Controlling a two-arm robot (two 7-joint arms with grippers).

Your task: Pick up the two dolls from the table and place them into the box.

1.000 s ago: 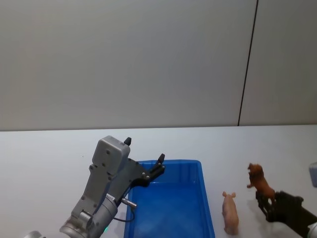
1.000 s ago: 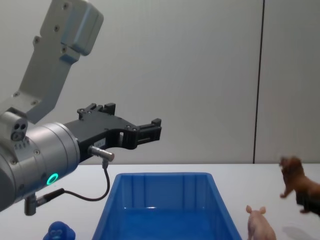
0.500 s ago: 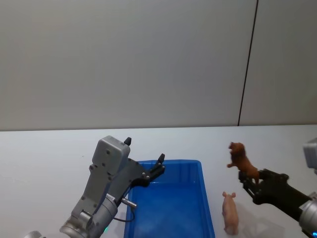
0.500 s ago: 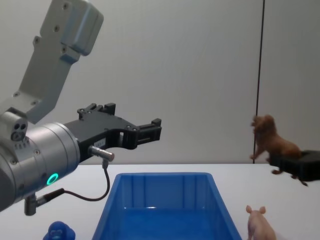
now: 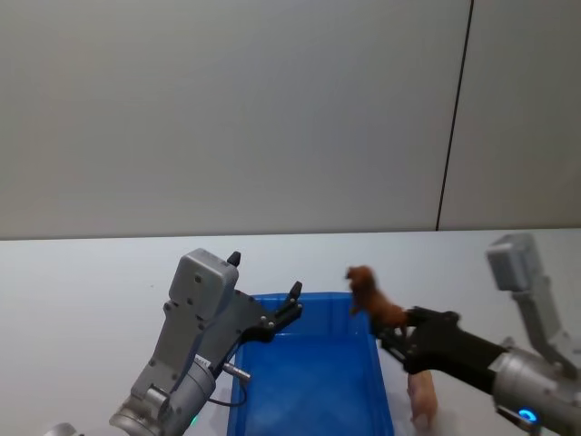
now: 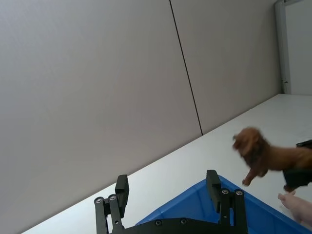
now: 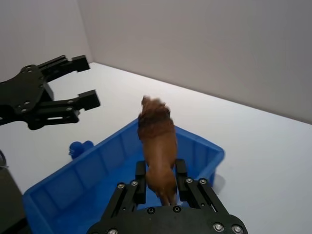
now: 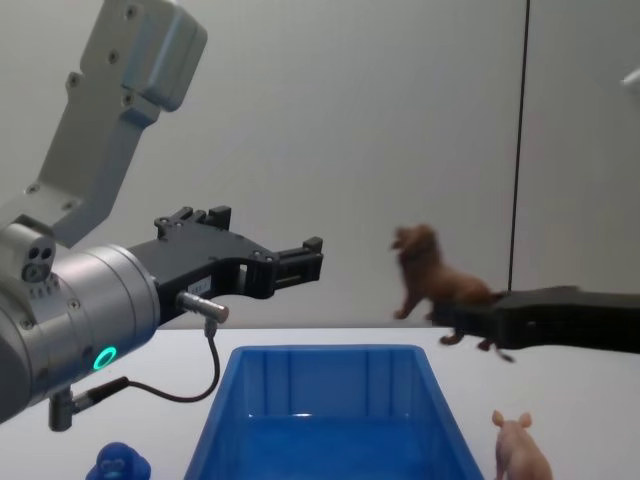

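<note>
Right gripper (image 5: 392, 329): reaches in from the robot's right, raised clear of the worktop (image 5: 91, 291). In the right wrist view its two fingers (image 7: 140, 181) are closed narrowly on the hindquarters of the brown lion (image 7: 157, 141), one finger on each flank. The lion is upright with its head pointing away from the gripper.

Lion position: aloft, touching only the gripper. In the head view it sits over the far right corner of the blue box (image 5: 313, 297). In the chest view it hangs well above the box's right rim.

Left gripper (image 5: 265, 275): raised above the left side of the box, pointing forward. Its fingers are spread wide and nothing lies between them; the left wrist view confirms an empty gap.

Pink pig (image 5: 422, 395): on the worktop just to the right of the box, outside it, partly hidden by the right arm in the head view. Whether it touches the box wall cannot be determined.

Box: rests on the worktop, its interior as visible holding no figurine.

Small blue toy (image 8: 118, 465): on the worktop left of the box.
</note>
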